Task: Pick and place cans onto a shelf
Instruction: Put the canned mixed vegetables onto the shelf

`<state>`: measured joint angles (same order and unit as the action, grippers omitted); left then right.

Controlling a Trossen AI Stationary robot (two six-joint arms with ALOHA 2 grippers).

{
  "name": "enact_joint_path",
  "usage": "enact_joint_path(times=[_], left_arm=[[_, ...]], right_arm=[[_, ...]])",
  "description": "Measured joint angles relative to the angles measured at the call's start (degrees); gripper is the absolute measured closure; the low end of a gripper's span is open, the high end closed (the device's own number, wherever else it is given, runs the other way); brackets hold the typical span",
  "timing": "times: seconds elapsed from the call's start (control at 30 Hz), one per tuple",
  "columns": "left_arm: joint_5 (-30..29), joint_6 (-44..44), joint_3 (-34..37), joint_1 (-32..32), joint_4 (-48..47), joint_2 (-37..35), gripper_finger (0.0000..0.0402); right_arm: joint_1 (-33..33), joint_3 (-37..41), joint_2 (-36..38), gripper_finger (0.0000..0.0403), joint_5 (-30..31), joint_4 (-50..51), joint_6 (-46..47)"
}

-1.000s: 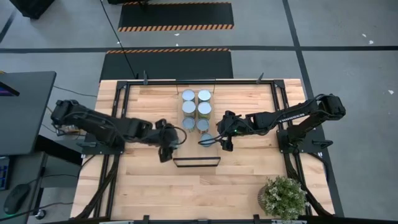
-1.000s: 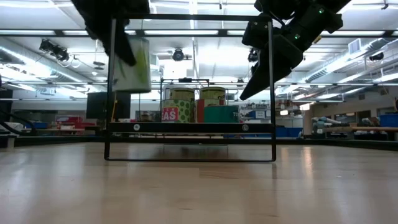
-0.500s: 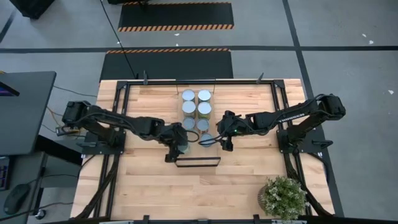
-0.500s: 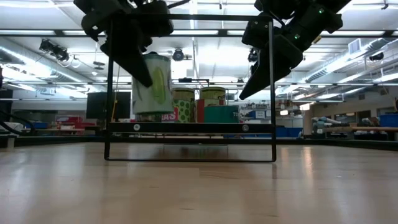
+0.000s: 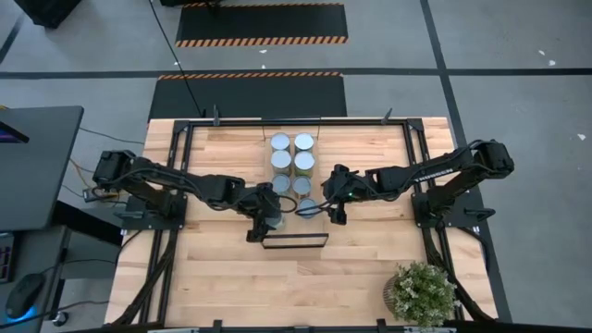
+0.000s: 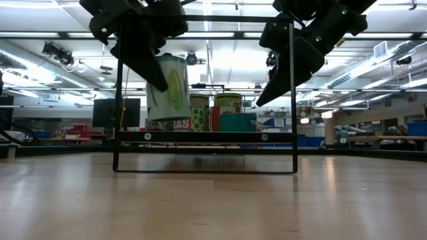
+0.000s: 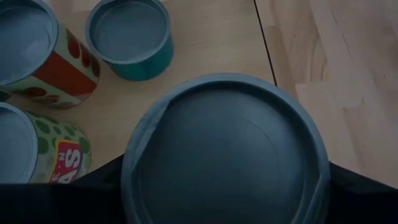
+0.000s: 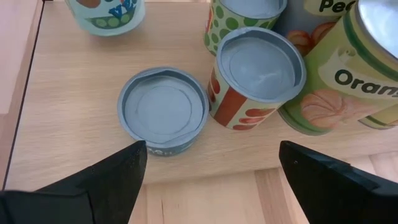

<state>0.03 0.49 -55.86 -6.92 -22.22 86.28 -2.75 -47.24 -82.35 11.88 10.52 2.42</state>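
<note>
Two claws over the shelf [image 5: 291,199]: left claw [image 5: 265,212] pinching a can [image 6: 167,87] at its near-left edge; right claw [image 5: 331,202] spread, empty, right edge. Other cans [image 5: 292,163] fill the far end.

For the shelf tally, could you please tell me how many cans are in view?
8. Six cans stand in two columns of three on the shelf; a short teal can sits by its black-lipped end; the left tool grips the eighth can beside that. None seems hidden.
</note>
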Motion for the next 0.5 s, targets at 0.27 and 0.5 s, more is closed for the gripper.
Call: enact_joint_path(times=[0.27, 0.5], left_arm=[[0.09, -0.62, 0.0, -0.04, 0.0, 0.01, 0.0042], [-0.26, -0.58, 0.01, -0.03, -0.79, -0.44, 0.0013]], right_arm=[[0.01, 0.0, 0.0, 0.0029, -0.02, -0.19, 0.0], [0.01, 0.0, 0.0, 0.0029, -0.02, -0.19, 0.0]])
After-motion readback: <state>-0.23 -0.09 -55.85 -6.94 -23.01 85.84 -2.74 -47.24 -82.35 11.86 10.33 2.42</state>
